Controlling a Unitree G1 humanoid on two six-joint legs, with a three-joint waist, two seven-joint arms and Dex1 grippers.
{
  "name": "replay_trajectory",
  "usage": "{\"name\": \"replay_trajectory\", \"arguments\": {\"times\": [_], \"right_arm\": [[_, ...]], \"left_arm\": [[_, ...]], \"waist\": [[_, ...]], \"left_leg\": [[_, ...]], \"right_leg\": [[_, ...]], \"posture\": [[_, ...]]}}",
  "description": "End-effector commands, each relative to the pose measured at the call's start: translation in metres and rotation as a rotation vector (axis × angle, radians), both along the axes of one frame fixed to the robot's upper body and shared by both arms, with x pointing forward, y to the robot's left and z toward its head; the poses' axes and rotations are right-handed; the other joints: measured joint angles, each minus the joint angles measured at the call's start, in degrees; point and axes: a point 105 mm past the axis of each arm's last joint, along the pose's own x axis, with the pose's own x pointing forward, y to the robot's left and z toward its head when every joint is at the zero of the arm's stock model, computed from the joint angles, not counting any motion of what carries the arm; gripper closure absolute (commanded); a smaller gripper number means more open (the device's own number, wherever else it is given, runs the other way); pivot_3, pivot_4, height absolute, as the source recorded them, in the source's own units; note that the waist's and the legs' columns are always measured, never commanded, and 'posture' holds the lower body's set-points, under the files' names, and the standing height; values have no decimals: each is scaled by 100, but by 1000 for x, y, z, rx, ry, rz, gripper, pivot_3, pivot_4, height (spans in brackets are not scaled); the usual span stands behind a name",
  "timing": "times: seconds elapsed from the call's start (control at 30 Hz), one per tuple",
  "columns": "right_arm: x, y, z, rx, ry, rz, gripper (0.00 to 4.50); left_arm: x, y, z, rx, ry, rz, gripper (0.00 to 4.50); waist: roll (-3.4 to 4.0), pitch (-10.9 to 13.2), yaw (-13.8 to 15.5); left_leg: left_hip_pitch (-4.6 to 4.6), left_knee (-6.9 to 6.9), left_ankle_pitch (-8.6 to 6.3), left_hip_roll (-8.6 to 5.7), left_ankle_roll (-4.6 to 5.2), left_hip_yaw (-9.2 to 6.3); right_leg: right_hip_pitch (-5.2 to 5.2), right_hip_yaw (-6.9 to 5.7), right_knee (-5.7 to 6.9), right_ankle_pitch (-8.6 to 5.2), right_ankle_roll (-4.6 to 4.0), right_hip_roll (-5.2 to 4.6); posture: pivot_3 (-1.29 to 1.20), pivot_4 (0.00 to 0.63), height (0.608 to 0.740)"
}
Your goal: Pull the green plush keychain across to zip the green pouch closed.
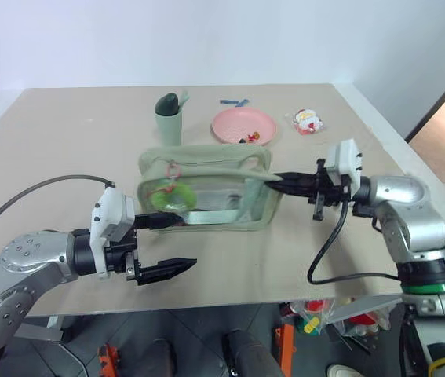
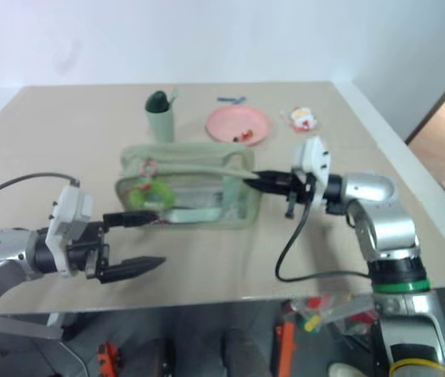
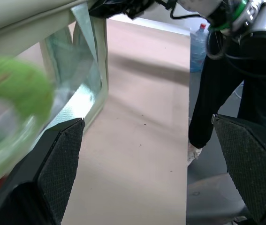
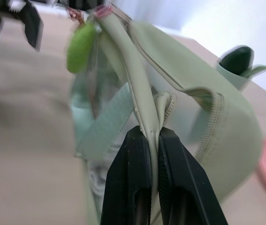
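Right end effector (image 1: 279, 179) clamped on the green pouch's top edge, bracing it mid-bench; left end effector (image 1: 167, 245) fully open, empty, should close squarely on the green plush keychain (image 1: 172, 193) at the pouch's left end.

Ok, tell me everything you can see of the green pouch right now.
The green pouch is a boxy pale sage fabric bag with clear plastic side panels, a zipper along the top and a strap handle. It stands upright mid-table, in front of the cup. The green plush keychain hangs against its front panel at the robot's left end. The right gripper is shut on the top edge at the opposite end.
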Motion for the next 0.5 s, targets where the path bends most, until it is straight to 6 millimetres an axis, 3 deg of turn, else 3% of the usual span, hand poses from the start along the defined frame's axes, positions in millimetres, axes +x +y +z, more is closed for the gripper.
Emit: {"name": "replay_trajectory", "arguments": {"times": [0.03,0.3,0.5], "right_arm": [[3,-7,4,-53,-40,25,4436],[-6,1,-6,-22,0,43,4436],[-11,3,-9,-15,17,36,4436]], "left_arm": [[1,-2,5,10,-66,33,0],[28,25,18,-111,-187,386,0],[25,28,15,-154,-211,436,0]], "waist": [[0,0,1],[-1,-1,0],[-1,-2,-6]], "left_leg": [[0,-1,0,0,0,-2],[3,-5,-2,3,3,-10],[19,0,-1,6,2,-9]], "right_leg": [[0,-1,0,4,7,1],[5,-4,2,5,11,1],[16,-3,4,13,4,7]], "posture": [[0,150,740],[0,150,740],[0,150,740]]}}
